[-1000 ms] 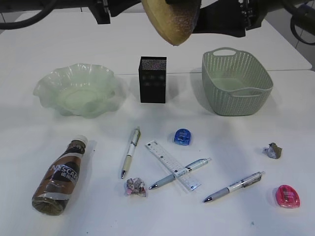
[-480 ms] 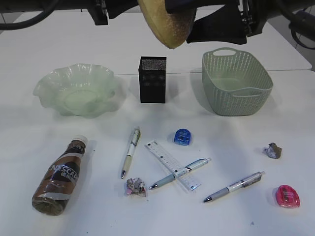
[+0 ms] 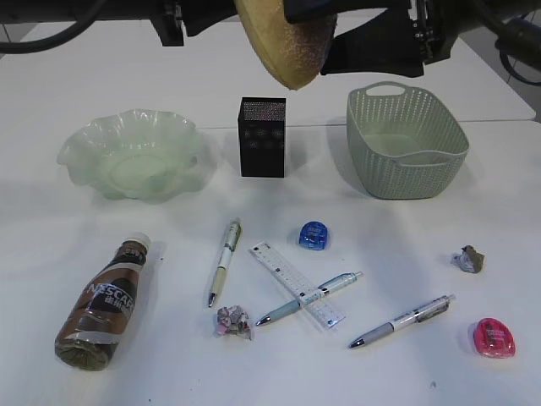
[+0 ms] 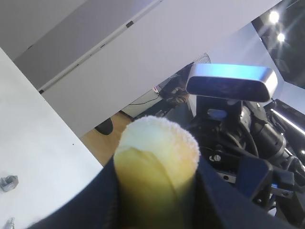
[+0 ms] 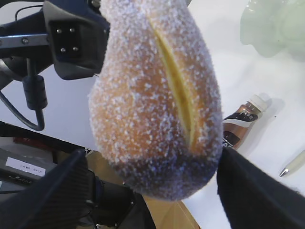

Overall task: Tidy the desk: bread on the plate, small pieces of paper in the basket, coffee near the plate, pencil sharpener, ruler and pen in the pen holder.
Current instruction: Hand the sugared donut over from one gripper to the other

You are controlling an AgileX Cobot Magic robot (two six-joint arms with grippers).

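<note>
Bread (image 3: 287,42) hangs well above pen holder (image 3: 262,137).

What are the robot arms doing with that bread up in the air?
The two arms are up high over the table with the bread between them. The left gripper is shut on the bread. The right gripper stands open around it, so this looks like a handover between the arms. The plate is still empty. The coffee lies on its side, and the pens, ruler, sharpeners and paper scraps are still scattered on the desk.
</note>
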